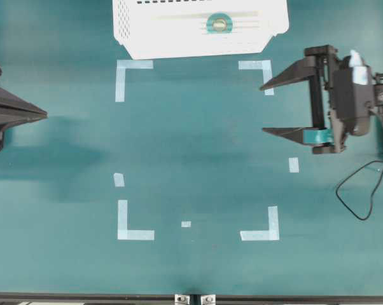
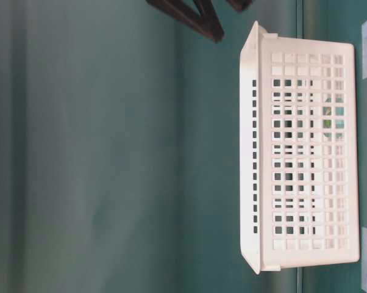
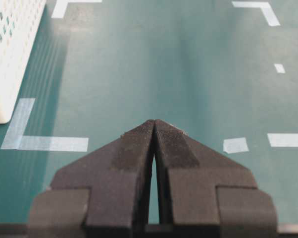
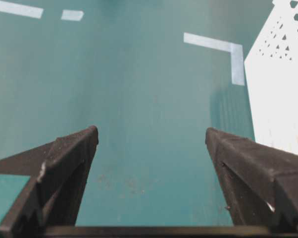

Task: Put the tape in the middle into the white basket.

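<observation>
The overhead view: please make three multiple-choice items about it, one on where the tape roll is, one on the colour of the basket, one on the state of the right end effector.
1. Where is the tape roll?
A. inside the white basket
B. in the middle of the marked square
C. between the right end effector's fingers

2. What colour is the basket?
A. black
B. white
C. red

3. In what state is the right end effector?
A. shut on the roll
B. shut and empty
C. open and empty

Answers:
1. A, the teal roll with its tan core lies within the basket's walls at the top edge.
2. B, its slotted walls are plain white against the teal table.
3. C, its two black fingers stand wide apart with only table between them.
</observation>
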### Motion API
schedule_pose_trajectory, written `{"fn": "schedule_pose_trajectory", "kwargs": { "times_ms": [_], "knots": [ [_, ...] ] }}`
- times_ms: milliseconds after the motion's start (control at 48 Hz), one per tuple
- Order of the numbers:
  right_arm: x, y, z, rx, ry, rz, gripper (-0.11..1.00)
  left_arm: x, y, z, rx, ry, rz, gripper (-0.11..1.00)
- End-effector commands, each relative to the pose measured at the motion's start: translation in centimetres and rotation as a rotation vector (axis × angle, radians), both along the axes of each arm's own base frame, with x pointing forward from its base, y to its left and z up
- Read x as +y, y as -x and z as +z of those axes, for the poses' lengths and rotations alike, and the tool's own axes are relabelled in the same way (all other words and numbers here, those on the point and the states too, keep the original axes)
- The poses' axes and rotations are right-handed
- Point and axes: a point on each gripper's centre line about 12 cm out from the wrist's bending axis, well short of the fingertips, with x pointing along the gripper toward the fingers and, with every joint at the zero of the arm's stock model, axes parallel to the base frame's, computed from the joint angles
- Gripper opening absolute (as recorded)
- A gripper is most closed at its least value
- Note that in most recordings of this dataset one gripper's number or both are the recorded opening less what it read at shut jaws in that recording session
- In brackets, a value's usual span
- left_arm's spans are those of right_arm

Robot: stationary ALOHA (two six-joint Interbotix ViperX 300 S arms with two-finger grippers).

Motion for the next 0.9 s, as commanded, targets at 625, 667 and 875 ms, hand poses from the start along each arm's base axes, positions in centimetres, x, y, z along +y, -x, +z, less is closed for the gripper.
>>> {"fn": "schedule_pose_trajectory", "kwargs": {
  "times_ms": [625,667,875],
  "knots": [
    [-0.2,9.6,0.5,-0.147,-0.090,-0.066,0.95,0.0,-0.1,0.5,-0.014,-0.010,-0.004,-0.11],
    [-0.3,10.1,0.3,-0.149,-0.088,-0.069,0.95,0.0,-0.1,0.5,-0.014,-0.010,-0.004,-0.11],
    [-0.4,11.9,-0.6,-0.168,-0.089,-0.081,0.95,0.0,-0.1,0.5,-0.014,-0.009,-0.003,-0.11]
  ]
}}
